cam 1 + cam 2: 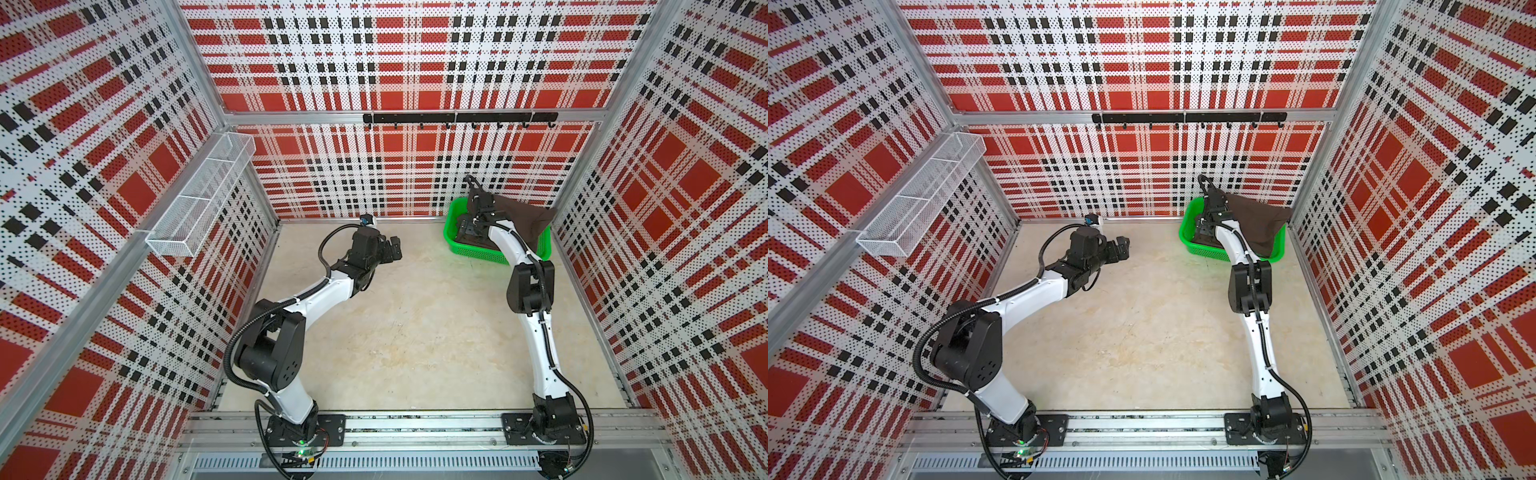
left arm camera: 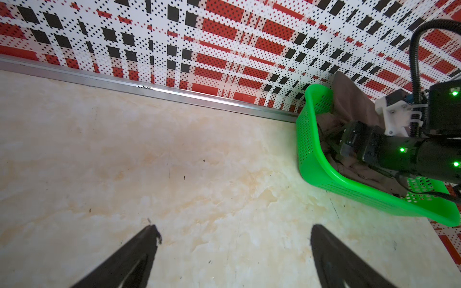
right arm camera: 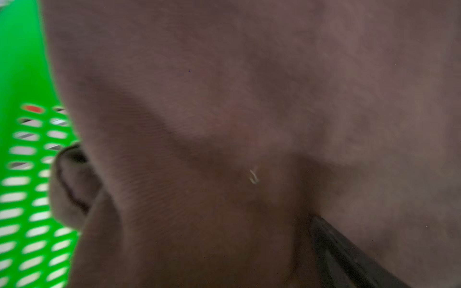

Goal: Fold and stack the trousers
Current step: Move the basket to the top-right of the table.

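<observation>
Scene: two white-and-black robot arms bolted to an aluminium rail (image 1: 415,428), seen from above in both top views.
Writing: any marking on the arms is too small to read.
Surface: pale beige floor (image 1: 395,332) with a marbled look and a few dark specks.
Room: three perforated walls (image 1: 415,62) printed in red, black and white plaid, framed in aluminium.
Fixtures: a white wire shelf (image 1: 199,195) on the left wall and a black hook rail (image 1: 457,117) on the back wall.
Green basket (image 1: 478,254): slotted plastic, on the floor in the far right corner.
Trousers (image 1: 528,224): dark brown, bunched inside the green basket, with one broad flap over its right side just beside the right arm's wrist.
Left gripper (image 1: 397,248): raised above the floor near the back wall, well apart from the basket, jaws spread wide and holding nothing.
Right gripper (image 1: 468,232): lowered into the basket among the fabric. Its jaws stand wide – I cannot tell whether any cloth is caught between them.
Left wrist view only: the two dark fingers (image 2: 139,251) far apart over bare floor, the basket's slotted side wall, and small green lights (image 2: 402,149) on the right arm.
Right wrist view only: soft brown folds filling most of the frame, blurred, with one dark finger (image 3: 334,246) showing – the other is hidden under cloth. A thin pale thread (image 3: 253,176) lies on the fabric.
</observation>
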`<state>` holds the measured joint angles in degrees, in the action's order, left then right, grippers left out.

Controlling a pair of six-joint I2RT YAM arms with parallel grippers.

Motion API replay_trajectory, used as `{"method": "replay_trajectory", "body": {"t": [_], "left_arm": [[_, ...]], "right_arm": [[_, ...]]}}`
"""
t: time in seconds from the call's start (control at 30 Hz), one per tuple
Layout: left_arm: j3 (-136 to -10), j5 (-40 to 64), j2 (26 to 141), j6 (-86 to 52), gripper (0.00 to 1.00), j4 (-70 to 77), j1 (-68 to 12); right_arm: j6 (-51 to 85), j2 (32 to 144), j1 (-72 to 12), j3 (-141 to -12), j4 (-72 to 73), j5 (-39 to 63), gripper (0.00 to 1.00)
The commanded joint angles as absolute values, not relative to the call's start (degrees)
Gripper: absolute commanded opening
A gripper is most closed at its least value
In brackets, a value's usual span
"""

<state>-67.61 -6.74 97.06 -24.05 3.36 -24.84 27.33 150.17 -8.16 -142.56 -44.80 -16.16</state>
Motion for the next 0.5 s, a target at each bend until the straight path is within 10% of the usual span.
{"method": "replay_trajectory", "body": {"t": [0.0,0.3,0.47], "left_arm": [[-69.1,-7.1,97.6,-24.1,0.98,2.6,-25.1],[-69.3,-7.3,98.1,-24.0,0.98,2.4,-25.1],[-69.7,-7.4,98.6,-23.9,0.98,1.9,-25.0]], "right_arm": [[29.4,148.9,-5.0,-142.5,-51.2,-23.6,1.00],[31.3,153.4,-2.9,-145.8,-52.8,-17.2,1.00],[35.5,155.9,-1.4,-146.0,-51.1,-13.3,0.82]]}}
